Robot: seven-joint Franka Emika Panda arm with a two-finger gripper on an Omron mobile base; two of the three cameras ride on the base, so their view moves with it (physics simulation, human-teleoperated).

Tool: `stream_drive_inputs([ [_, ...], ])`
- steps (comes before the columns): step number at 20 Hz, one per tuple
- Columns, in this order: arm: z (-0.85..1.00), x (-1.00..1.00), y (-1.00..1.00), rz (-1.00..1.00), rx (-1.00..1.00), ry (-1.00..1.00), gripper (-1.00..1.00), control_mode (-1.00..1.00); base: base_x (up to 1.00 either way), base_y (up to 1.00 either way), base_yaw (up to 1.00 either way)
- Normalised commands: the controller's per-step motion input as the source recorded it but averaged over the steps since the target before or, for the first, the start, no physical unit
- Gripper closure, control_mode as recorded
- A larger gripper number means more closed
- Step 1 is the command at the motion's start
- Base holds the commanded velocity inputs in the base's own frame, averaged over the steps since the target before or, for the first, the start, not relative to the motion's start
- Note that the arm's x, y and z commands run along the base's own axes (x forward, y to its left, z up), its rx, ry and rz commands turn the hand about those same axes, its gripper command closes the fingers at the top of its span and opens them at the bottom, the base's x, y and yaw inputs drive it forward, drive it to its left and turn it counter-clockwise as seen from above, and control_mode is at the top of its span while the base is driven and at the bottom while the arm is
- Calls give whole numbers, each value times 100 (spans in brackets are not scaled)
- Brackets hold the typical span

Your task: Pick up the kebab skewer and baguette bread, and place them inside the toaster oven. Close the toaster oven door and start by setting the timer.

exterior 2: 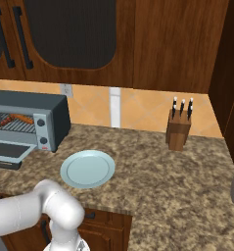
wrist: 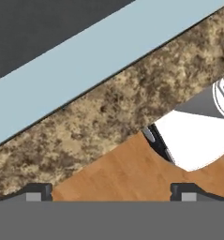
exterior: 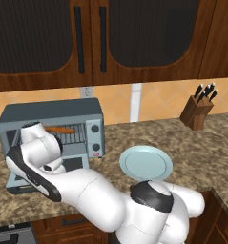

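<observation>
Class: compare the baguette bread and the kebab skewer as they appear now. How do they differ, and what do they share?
The baguette bread is orange-brown; the kebab skewer is dark red-brown. The baguette bread is the longer piece; the kebab skewer is shorter. Both lie on the wire rack inside the toaster oven, whose toaster oven door hangs open.

— What's the toaster oven (exterior: pixel 53 119) made of?
— Matt grey-blue metal, wire rack inside. Beside the tool (wrist: pixel 111 191), the bench (wrist: pixel 108 112) is speckled stone and the cabinet front (wrist: pixel 118 173) smooth wood.
</observation>
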Motion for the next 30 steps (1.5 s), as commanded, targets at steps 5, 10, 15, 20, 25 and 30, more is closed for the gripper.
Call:
stream_drive_inputs([
  [5, -30, -1, -11, 24, 0, -6, -100, -100, 0, 0, 0],
  [10, -21, 15, -3, 27, 1, -6, -100, -100, 0, 0, 0],
  [15, -31, 9, 0, 24, 6, -7, -100, -100, 0, 0, 0],
  [20, -29, 29, 7, 13, 10, -7, -100, -100, 0, 0, 0],
  [25, -32, 21, 1, 0, 9, -3, -100, -100, 0, 0, 0],
  [30, -33, 2, 18, 0, 8, -7, -100, -100, 0, 0, 0],
])
